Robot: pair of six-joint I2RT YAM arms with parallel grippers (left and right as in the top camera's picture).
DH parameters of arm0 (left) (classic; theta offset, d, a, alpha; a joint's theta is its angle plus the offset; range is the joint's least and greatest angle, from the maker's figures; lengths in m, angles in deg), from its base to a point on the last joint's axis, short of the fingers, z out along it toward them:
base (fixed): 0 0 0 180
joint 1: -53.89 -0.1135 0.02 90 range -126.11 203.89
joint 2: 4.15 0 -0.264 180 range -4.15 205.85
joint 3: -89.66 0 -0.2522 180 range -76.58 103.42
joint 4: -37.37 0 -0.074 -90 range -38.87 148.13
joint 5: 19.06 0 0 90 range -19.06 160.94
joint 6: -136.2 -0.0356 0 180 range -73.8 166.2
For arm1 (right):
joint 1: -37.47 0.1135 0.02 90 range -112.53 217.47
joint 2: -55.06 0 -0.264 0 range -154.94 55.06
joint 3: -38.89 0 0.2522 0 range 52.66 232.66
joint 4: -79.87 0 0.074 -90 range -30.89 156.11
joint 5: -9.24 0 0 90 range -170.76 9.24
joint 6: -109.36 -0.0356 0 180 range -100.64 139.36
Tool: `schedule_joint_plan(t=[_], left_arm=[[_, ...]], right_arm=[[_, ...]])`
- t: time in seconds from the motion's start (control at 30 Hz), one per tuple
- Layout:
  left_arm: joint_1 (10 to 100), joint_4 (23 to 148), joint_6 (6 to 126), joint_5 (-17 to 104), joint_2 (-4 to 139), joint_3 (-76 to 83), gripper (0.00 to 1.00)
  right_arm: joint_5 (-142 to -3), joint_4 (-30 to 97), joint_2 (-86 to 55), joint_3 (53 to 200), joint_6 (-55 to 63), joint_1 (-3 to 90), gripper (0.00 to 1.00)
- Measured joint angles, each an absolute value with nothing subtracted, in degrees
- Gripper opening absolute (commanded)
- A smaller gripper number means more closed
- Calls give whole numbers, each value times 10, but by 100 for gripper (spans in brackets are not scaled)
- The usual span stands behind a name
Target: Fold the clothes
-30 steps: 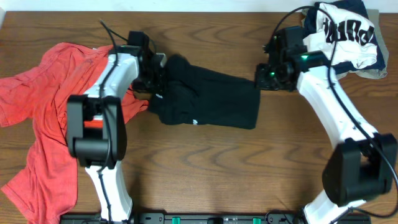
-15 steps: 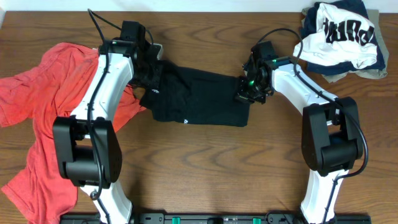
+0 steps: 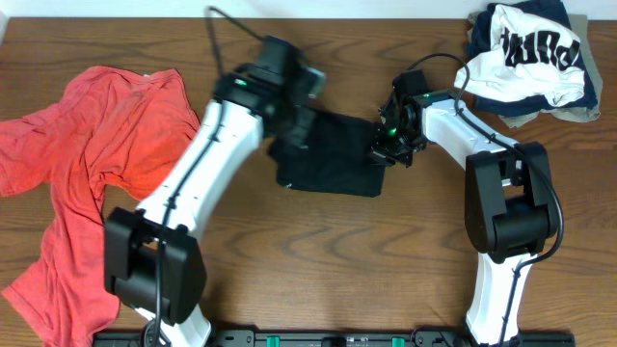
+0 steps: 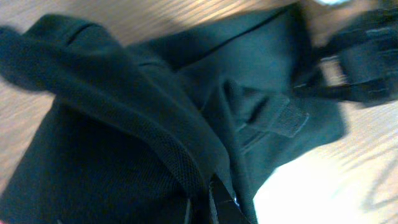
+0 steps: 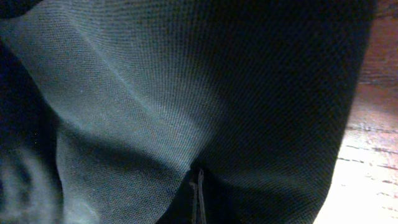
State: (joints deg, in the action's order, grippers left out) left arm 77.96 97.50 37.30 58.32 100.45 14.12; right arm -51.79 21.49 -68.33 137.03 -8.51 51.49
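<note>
The black T-shirt (image 3: 333, 159) lies bunched in the table's middle, partly folded over itself. My left gripper (image 3: 294, 125) is shut on its left part, holding a fold of black cloth (image 4: 155, 124) lifted over the rest. My right gripper (image 3: 384, 145) is shut on the shirt's right edge; black fabric (image 5: 186, 93) fills the right wrist view. The coral-red T-shirt (image 3: 96, 164) lies spread at the left. The black shirt's white logo is hidden.
A pile of white and navy printed clothing (image 3: 528, 53) sits at the back right corner. Bare wooden tabletop (image 3: 337, 260) lies in front of the black shirt.
My left gripper has carried the shirt's left side to the right, over the shirt, making it narrower. The right gripper has stayed at the right edge.
</note>
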Motion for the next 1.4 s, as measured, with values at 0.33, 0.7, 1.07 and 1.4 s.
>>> schedule_joint_plan(t=[0.33,0.7,1.07,1.4], left_arm=[[905,907,372,583,1040,141,7],[915,877,374,582,1122,142,89],[884,926,433,591,1099,186,98],[697,930,456,597,867,254,98]], right_arm=[[-501,239,-683,1370,-85,503,1],[-484,274,-484,1370,-76,365,6],[-494,206,-375,1380,-44,310,43],[-519,197,-439,1380,-10,401,48]])
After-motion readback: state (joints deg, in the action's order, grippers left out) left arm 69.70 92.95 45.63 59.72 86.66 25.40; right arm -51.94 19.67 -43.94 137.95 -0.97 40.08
